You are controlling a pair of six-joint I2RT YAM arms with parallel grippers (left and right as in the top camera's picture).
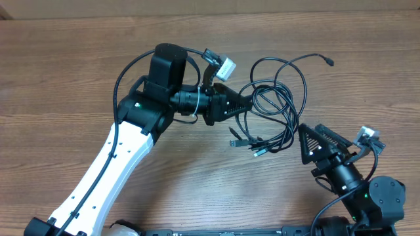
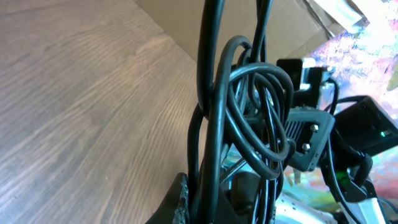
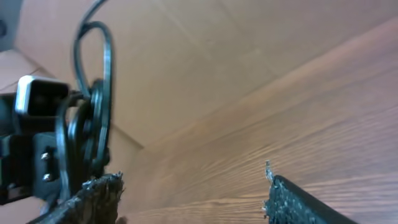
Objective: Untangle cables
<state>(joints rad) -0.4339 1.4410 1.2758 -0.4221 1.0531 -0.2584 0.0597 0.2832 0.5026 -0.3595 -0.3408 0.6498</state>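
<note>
The cables [image 1: 279,105] are thin black cords looped into a tangle held up above the wooden table, right of centre. Small plug ends lie at the tangle's near left [image 1: 236,141] and one sticks out at the far right [image 1: 328,62]. My left gripper [image 1: 249,103] is shut on the tangle's left side. In the left wrist view the cables [image 2: 249,106] run down between the jaws beside one finger [image 2: 181,198]. My right gripper [image 1: 304,144] stands open just right of the tangle, apart from it. The right wrist view shows that gripper [image 3: 193,199] wide apart with only table between the fingers, and the cables [image 3: 93,99] at far left.
The left arm's white link [image 1: 111,164] crosses the near left of the table. Its wrist camera [image 1: 223,67] sits above the gripper. A cardboard wall [image 1: 210,5] lines the far edge. The right arm's base [image 1: 384,196] is at the near right corner.
</note>
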